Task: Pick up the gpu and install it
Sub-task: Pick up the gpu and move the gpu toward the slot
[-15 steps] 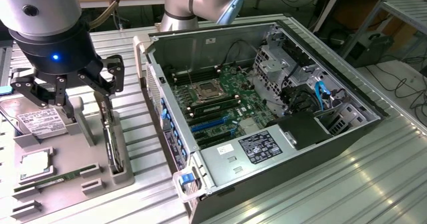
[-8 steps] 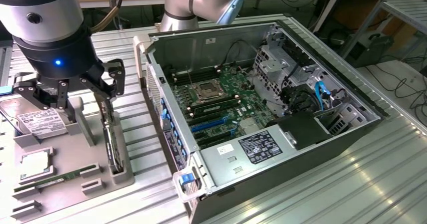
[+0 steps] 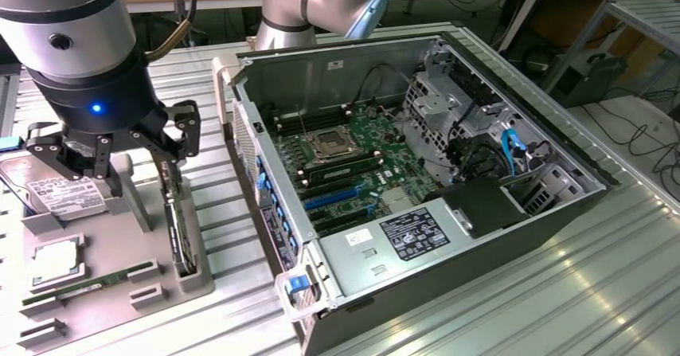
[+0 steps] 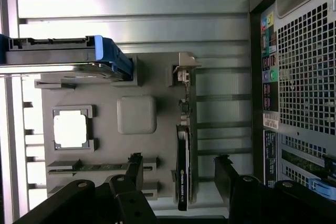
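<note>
Gripper: one gripper, upper left of the exterior view, hanging above a grey tray. Its two fingers are spread wide and hold nothing.
Gpu: one gpu, left of centre in the exterior view. It stands on its long edge in a tray slot, near the computer case. In the wrist view its thin upper edge lies between the two fingers, apart from both.
Why on edge: probably so both flat faces stay free for the fingers to close on.
Other tray parts: one hard drive, one processor and one memory stick, each in its own recess at lower left.
Case: one, centre and right, lying on its side with the panel off, likely so the motherboard faces upward.
Task state: gpu not yet lifted.
</note>
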You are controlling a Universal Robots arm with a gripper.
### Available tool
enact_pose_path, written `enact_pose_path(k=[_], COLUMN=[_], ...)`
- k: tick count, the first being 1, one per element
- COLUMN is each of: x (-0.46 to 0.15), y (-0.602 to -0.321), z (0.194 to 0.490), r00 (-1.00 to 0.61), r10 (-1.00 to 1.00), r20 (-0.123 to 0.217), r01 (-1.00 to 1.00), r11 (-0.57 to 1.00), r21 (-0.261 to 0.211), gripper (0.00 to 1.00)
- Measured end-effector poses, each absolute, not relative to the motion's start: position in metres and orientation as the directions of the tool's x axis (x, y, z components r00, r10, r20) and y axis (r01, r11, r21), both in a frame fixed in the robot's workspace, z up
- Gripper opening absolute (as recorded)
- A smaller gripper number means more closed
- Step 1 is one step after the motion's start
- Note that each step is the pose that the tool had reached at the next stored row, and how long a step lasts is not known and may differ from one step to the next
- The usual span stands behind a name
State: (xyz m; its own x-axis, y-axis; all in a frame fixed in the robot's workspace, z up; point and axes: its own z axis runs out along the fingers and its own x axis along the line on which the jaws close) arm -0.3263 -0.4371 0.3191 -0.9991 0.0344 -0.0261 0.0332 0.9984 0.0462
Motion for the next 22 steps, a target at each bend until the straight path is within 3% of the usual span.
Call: enact_pose_path(k=[22], x=[-0.325], y=[-0.44], z=[0.306], r00=[-0.999], r10=[0.034], r20=[-0.026], r01=[0.033], r11=[0.998], r21=[0.047], gripper=[0.66])
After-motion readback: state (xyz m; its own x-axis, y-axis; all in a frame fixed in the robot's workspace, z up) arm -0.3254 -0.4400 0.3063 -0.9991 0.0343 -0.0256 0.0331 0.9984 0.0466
